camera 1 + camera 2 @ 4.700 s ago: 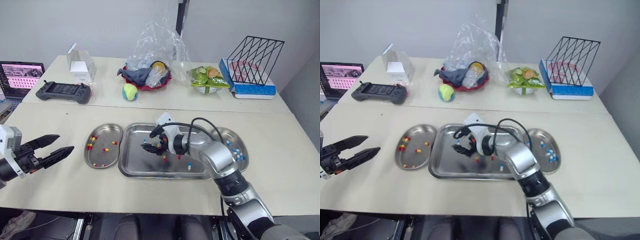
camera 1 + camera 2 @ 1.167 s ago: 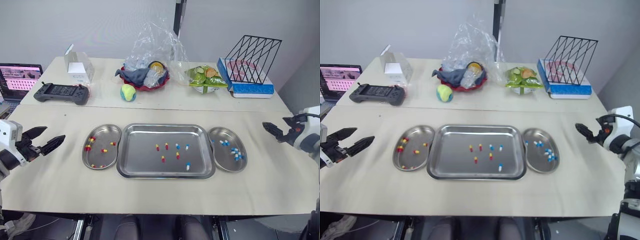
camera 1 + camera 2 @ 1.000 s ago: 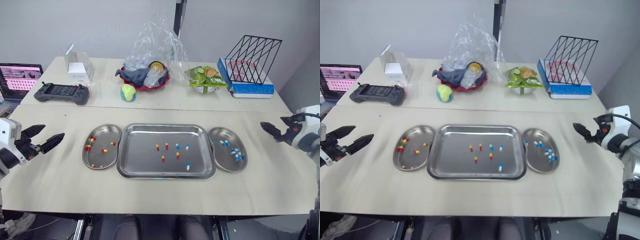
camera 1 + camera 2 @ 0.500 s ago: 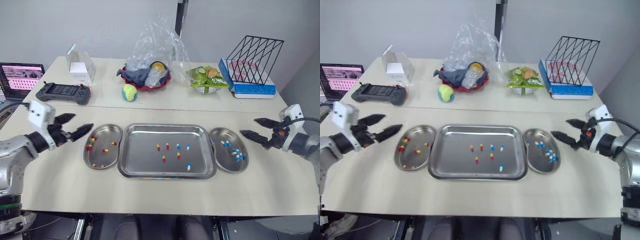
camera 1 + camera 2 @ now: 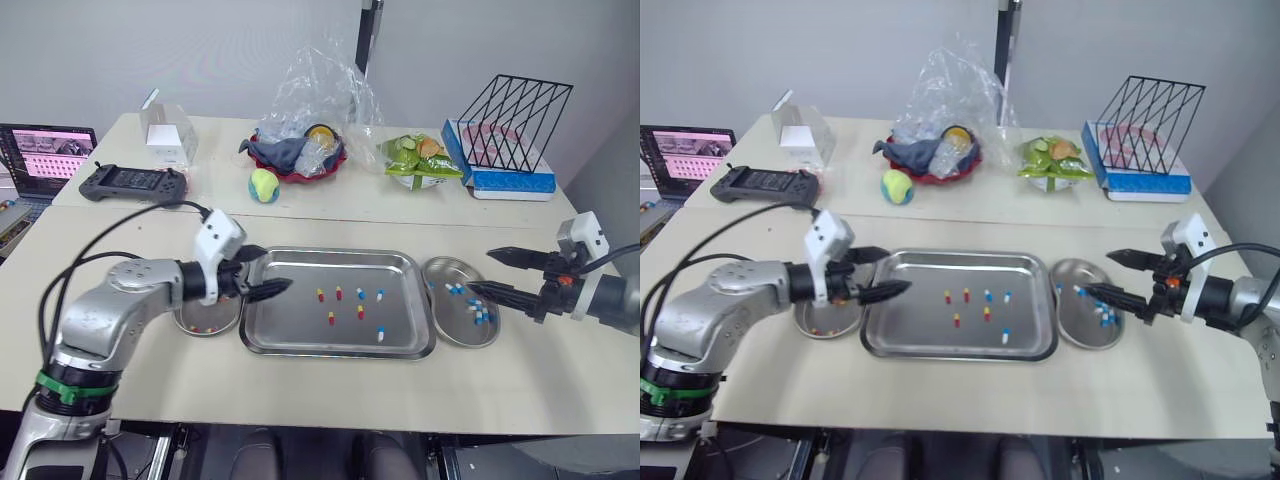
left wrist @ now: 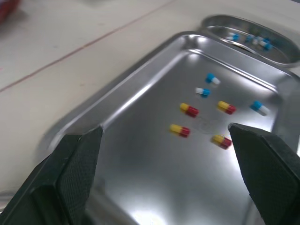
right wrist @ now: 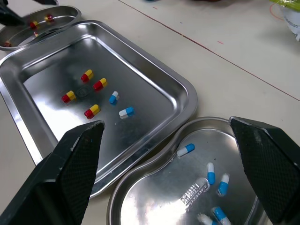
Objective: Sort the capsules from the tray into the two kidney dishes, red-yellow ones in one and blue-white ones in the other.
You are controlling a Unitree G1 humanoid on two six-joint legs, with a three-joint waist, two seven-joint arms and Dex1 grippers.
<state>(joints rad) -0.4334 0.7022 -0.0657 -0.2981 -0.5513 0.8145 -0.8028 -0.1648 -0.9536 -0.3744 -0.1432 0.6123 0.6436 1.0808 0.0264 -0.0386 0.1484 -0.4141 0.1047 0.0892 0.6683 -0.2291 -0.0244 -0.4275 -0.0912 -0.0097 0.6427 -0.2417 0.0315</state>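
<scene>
**Far left, back of the worktop (image 5: 300,385):** an open laptop (image 5: 45,150) whose screen text is too small to read, a black game controller (image 5: 133,183) and a clear box (image 5: 168,128).

**Left gripper (image 5: 278,268):** poised over the tray's left rim, jaws spread and holding nothing. Its arm covers much of the left kidney dish (image 5: 222,320), which lies against the tray's left side and holds red-yellow capsules (image 7: 33,24).

**Centre:** the tray (image 5: 300,325) carries seven loose capsules (image 5: 360,313) near its middle, four red-yellow and three blue-white. Behind it are a tennis ball (image 5: 263,184), a red bowl (image 5: 300,168) with a cloth under a clear plastic bag (image 5: 325,85), and a green food pack (image 5: 420,160).

**Right kidney dish (image 5: 448,322):** lies against the tray's right side and holds blue-white capsules (image 5: 478,312). A stamped mark (image 7: 194,197) on its floor cannot be read.

**Right gripper (image 5: 478,270):** poised over this dish, jaws spread and empty.

**Far right, back:** a black wire rack (image 5: 515,110) on a blue-and-white box (image 5: 510,180); no print on it is legible.
</scene>
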